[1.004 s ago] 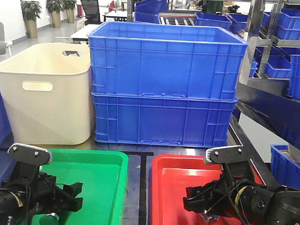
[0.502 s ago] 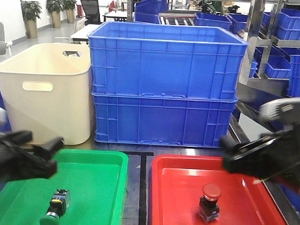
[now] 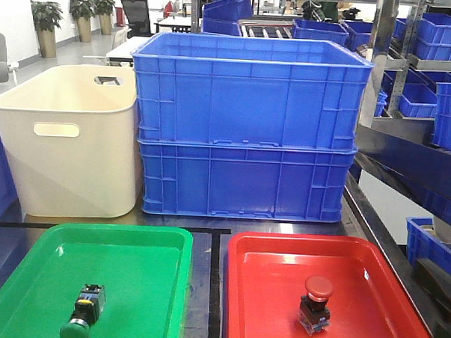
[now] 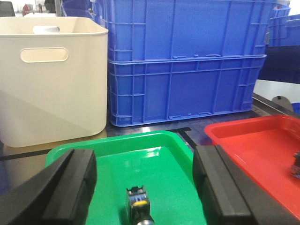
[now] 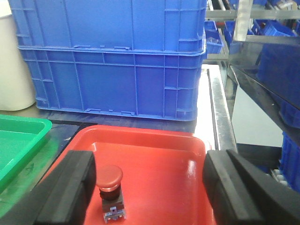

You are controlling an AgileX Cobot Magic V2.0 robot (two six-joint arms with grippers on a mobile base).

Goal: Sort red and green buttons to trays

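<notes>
The green button (image 3: 82, 313) lies on its side in the green tray (image 3: 143, 244), cap toward me. Upright in the red tray (image 3: 356, 257) stands the red button (image 3: 315, 302). Only parts of both arms show at the edges of the front view. In the left wrist view my left gripper (image 4: 143, 187) is open above the green tray (image 4: 154, 154), and the green button (image 4: 137, 203) lies between its wide-apart fingers (image 4: 65, 187), untouched. In the right wrist view my right gripper (image 5: 150, 187) is open over the red tray (image 5: 159, 154); the red button (image 5: 109, 187) stands just inside its left finger (image 5: 70, 187).
Two stacked blue crates (image 3: 246, 125) stand behind the trays, with a cream tub (image 3: 66, 139) to their left. A metal rail and shelving with blue bins (image 3: 432, 66) run along the right. A dark strip of table (image 3: 205, 288) separates the trays.
Both arms have drawn back to the edges of the front view. A second ago their grippers were low over the trays; both buttons now lie free in the trays.
</notes>
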